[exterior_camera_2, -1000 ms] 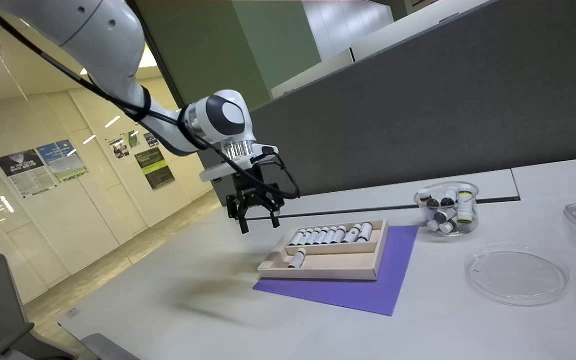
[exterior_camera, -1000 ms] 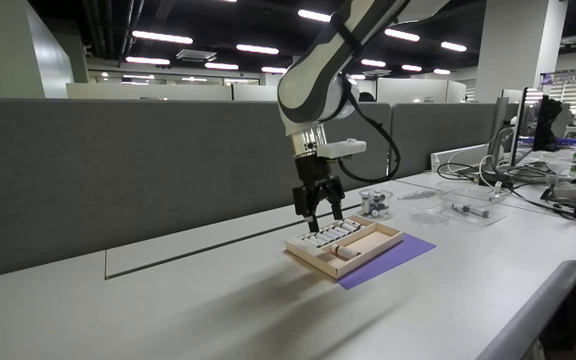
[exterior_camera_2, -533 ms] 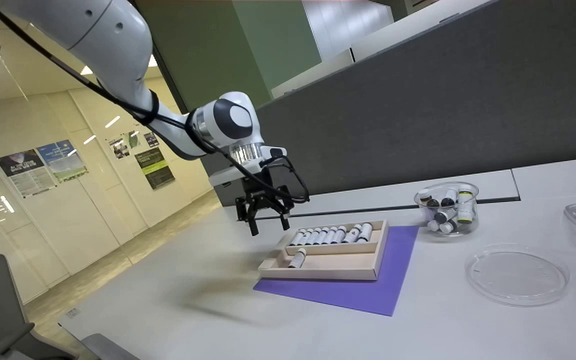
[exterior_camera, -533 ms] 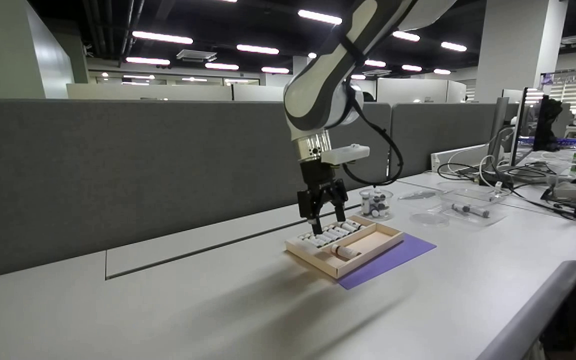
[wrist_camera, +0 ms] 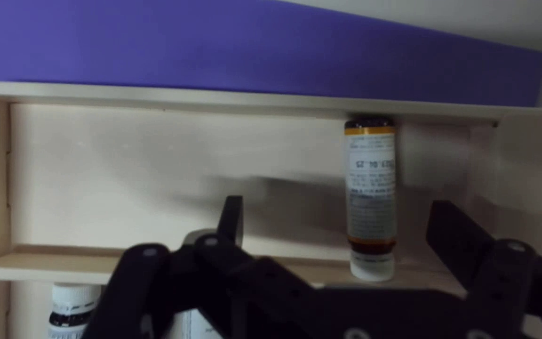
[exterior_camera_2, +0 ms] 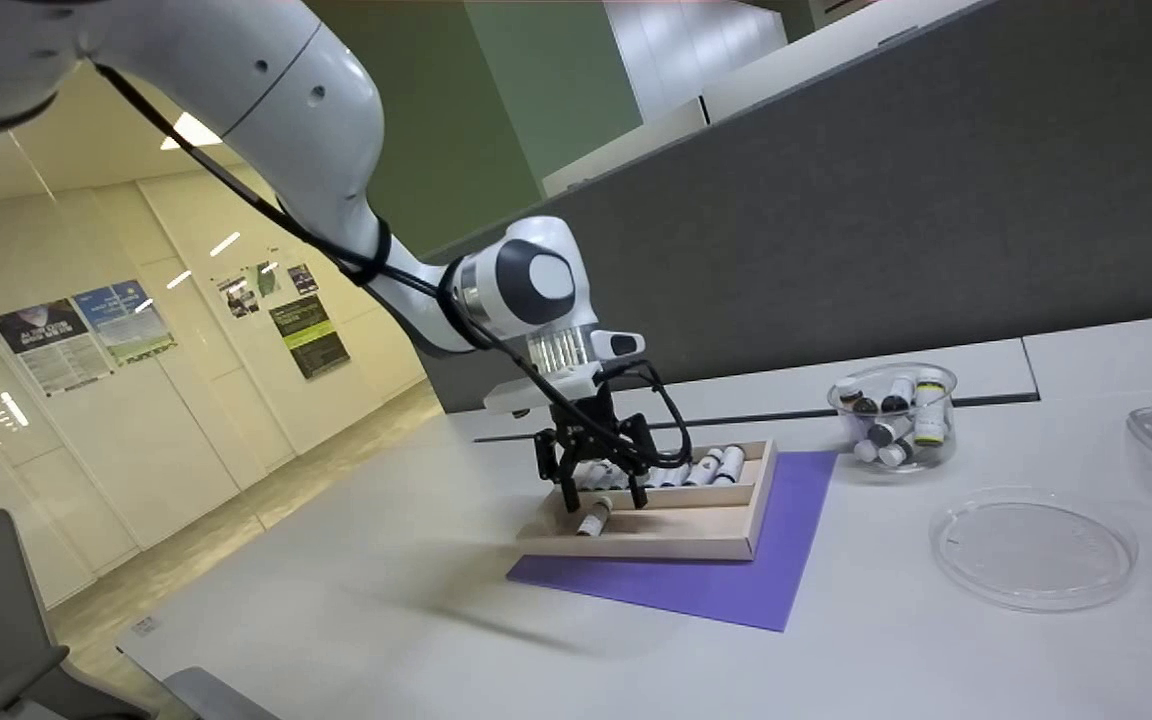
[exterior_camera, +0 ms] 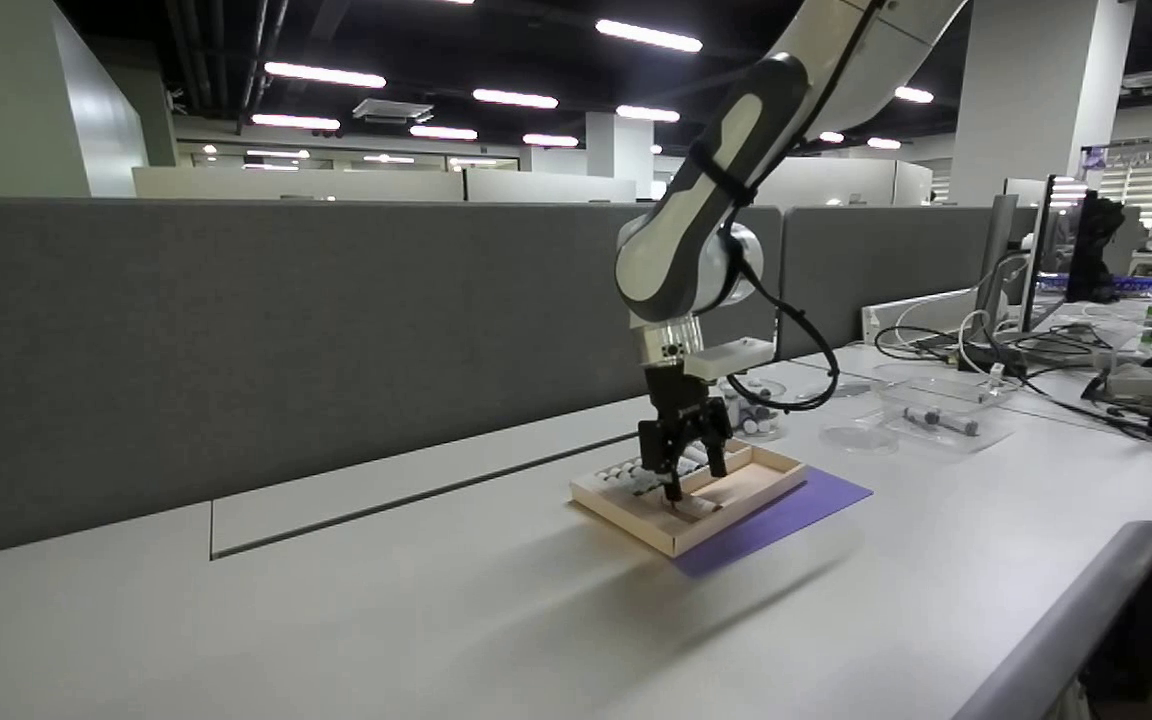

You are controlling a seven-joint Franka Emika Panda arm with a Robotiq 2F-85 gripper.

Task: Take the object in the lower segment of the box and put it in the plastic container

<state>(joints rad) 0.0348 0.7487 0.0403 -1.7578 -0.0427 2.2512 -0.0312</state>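
Spread wide and holding nothing, the gripper [exterior_camera_2: 605, 503] hangs over a lone vial [exterior_camera_2: 593, 519], which rests toward the left end of the wooden box [exterior_camera_2: 676, 549]; grasp, lift and delivery, presumably to the round plastic tub [exterior_camera_2: 847, 430] at far right, all remain.

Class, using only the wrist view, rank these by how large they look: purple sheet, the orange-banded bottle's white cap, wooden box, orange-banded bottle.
1. Wooden box
2. Purple sheet
3. Orange-banded bottle
4. Its white cap
Box and sheet run past the picture's edge, so only their visible parts count.
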